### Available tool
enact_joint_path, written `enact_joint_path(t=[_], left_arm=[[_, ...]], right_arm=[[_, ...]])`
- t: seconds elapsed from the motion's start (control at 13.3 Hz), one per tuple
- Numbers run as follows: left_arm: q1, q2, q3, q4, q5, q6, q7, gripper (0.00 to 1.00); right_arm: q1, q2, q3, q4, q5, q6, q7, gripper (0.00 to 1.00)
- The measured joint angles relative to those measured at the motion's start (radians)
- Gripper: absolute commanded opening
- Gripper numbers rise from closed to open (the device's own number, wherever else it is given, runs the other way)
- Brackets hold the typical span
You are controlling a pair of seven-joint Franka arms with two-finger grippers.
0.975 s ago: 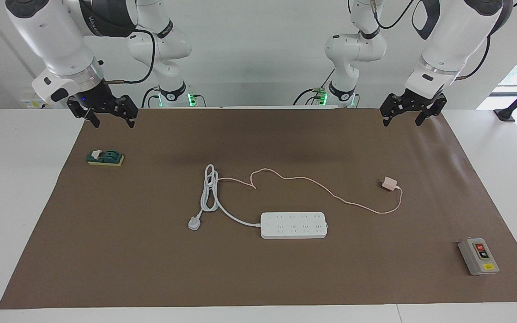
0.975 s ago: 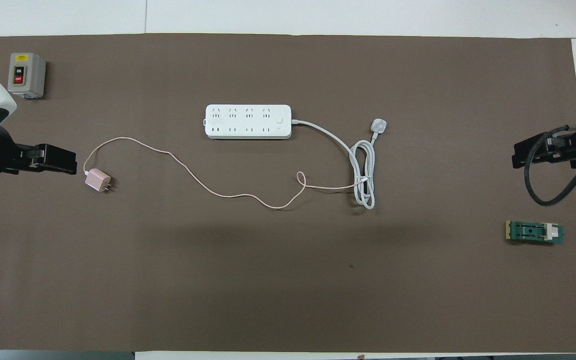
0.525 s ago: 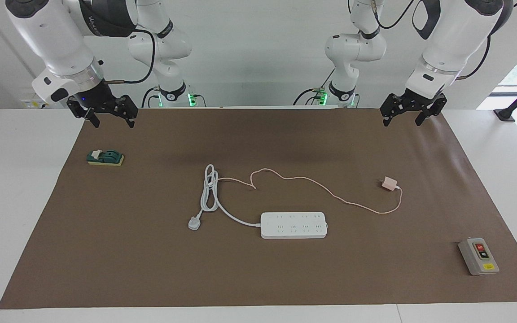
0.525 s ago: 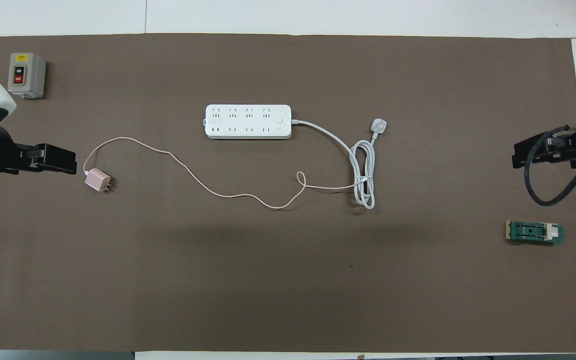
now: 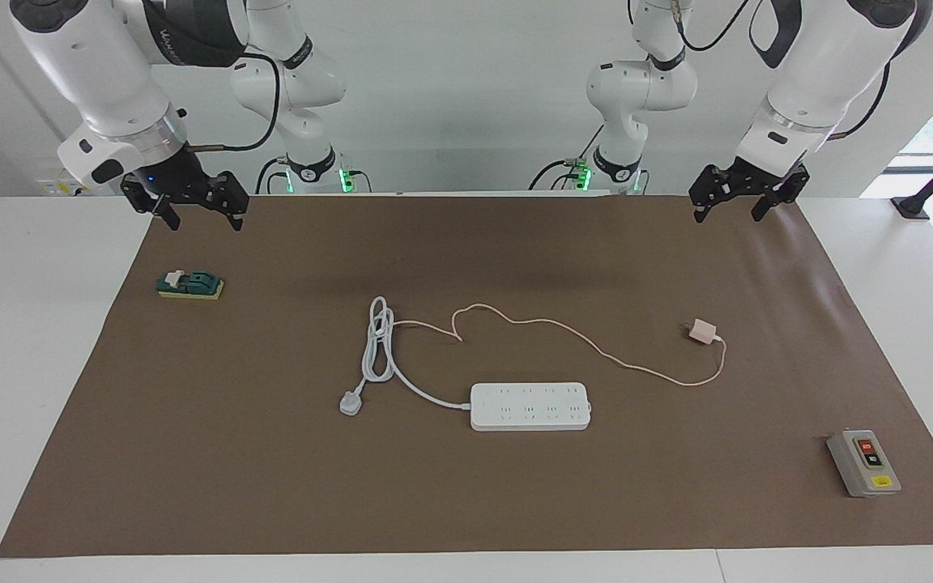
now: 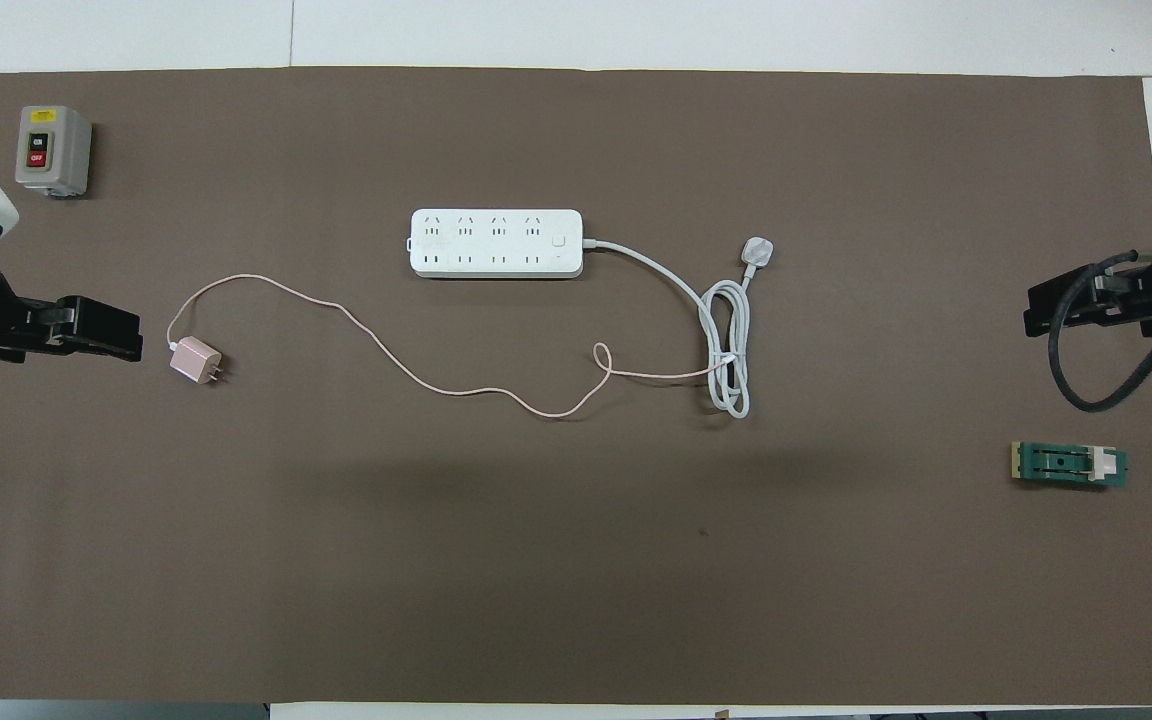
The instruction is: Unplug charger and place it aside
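The charger (image 5: pixel 703 330) (image 6: pixel 194 360), a small pale pink cube, lies on the brown mat with its prongs free. It is nearer to the robots than the white power strip (image 5: pixel 530 406) (image 6: pixel 494 243), toward the left arm's end. Its thin pink cable (image 5: pixel 564 328) (image 6: pixel 436 385) snakes across the mat to the coiled white cord. No plug sits in the strip's sockets. My left gripper (image 5: pixel 727 217) (image 6: pixel 131 340) hangs open and holds nothing, over the mat beside the charger. My right gripper (image 5: pixel 204 225) (image 6: pixel 1036 320) waits open and holds nothing over the mat's other end.
A grey switch box (image 5: pixel 863 463) (image 6: pixel 53 150) stands at the left arm's end, farther from the robots. A green block (image 5: pixel 189 285) (image 6: pixel 1069 465) lies below the right gripper. The strip's white three-pin plug (image 5: pixel 351 402) (image 6: pixel 757 250) and coiled cord rest mid-mat (image 5: pixel 466 502).
My left gripper has drifted a little away from the charger, toward its own end of the table. Nothing else has moved.
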State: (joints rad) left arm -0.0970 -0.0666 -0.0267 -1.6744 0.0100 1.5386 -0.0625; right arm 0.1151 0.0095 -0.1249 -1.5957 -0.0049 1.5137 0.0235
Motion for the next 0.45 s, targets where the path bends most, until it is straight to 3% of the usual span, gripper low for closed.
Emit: enact_joint_path(t=[0.45], left_arm=[[0.003, 0.013, 0.009, 0.016, 0.0, -0.005, 0.001, 1.0]], right_arm=[[0.0, 0.0, 0.0, 0.0, 0.0, 0.0, 0.0, 1.0]])
